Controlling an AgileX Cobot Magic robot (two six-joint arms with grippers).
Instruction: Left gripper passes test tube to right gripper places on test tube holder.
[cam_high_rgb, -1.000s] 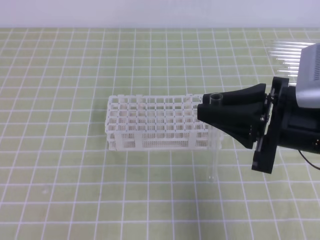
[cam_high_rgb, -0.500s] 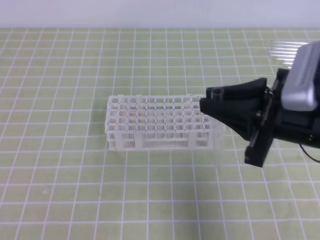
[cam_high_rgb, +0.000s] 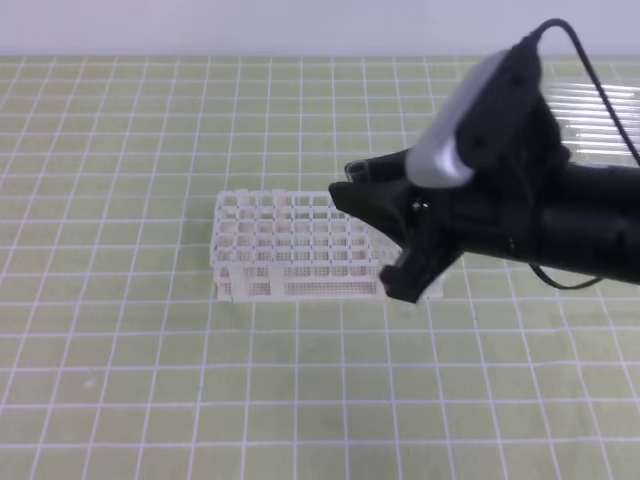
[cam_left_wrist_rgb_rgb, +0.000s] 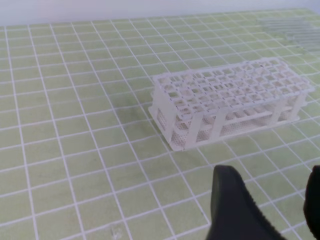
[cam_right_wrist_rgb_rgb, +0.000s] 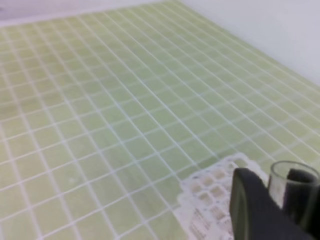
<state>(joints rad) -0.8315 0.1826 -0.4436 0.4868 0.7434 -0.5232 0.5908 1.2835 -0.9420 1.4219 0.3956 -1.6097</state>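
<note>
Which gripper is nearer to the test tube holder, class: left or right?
Right. The right gripper, shut on the test tube, hangs over the right end of the test tube holder. The left gripper hovers open, apart from the holder, over the mat.

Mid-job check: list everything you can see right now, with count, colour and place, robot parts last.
test tube holder: one, white lattice rack, middle of the mat; its right end is hidden behind the right gripper in the high view.
test tube: one, clear glass, open rim up, between the right gripper's fingers above the rack's corner.
spare tubes: a batch, clear, lying side by side at the far right of the mat; count not readable.
mat: one, green with white grid, covers the table.
right gripper: one, black, shut on the test tube, over the rack's right end.
left gripper: one, black, open and holding nothing, in front of the rack, seen only in its own wrist view.
</note>
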